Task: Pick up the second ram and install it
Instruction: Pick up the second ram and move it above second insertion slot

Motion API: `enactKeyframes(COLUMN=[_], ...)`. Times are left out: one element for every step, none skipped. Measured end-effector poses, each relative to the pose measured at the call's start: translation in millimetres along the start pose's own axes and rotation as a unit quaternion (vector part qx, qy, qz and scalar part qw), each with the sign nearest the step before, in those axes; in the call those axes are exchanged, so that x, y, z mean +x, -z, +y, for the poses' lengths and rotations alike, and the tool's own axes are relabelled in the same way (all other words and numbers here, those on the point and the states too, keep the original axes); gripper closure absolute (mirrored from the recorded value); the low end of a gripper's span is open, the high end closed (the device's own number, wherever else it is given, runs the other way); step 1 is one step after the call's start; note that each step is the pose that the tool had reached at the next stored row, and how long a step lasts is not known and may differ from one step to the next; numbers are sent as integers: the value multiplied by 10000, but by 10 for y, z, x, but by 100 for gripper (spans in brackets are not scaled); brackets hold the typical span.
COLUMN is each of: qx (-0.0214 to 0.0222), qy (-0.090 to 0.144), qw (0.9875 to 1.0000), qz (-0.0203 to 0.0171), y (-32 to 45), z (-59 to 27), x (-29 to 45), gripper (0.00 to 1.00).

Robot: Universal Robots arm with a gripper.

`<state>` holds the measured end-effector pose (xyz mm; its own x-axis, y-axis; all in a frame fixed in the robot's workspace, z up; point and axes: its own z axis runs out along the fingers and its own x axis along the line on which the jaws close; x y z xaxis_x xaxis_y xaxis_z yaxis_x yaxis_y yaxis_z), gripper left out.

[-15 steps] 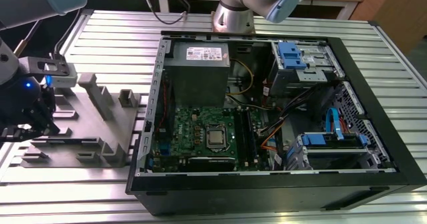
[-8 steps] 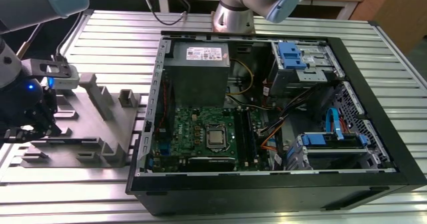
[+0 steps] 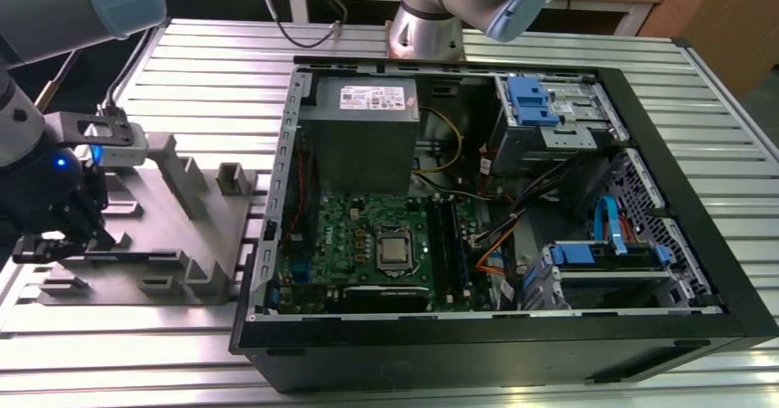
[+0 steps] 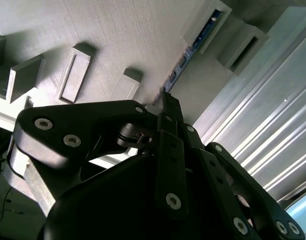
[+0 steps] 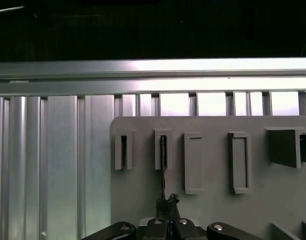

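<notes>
The end effector [image 5: 167,202] is pinching its fingers almost fully together on the thin edge of the second ram [image 5: 163,165]. The second ram is standing on edge in a narrow slot of the grey fixture plate [image 5: 273,200]. In the exterior view, the plate is lying on the ribbed metal tabletop [image 3: 219,61] at the exterior view's left. Beyond it, the open computer case [image 3: 731,271] is lying with its motherboard [image 3: 365,244] facing up.

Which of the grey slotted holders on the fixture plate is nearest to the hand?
The narrow holder straight ahead of the hand: the dark second ram runs from its slot to the hand, unlike the other holders.
</notes>
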<state>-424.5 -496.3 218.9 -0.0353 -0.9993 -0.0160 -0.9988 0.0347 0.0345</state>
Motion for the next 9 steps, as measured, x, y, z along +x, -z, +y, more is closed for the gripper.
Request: enactKeyframes(qx=[0, 0, 0, 0, 0, 0, 0, -1, -1], qy=[0, 0, 0, 0, 0, 0, 0, 0, 0], qw=[10000, 10000, 10000, 10000, 10000, 10000, 10000, 10000, 10000], qz=[0, 0, 0, 0, 0, 0, 0, 0, 1], y=[-7, -14, -22, -30, -38, -48, -58, -64, -65], z=[0, 0, -1, -1, -1, -2, -2, -2, -2], x=[0, 0, 0, 1, 1, 1, 1, 1, 1], gripper=[93, 93, 93, 93, 93, 93, 93, 93, 93])
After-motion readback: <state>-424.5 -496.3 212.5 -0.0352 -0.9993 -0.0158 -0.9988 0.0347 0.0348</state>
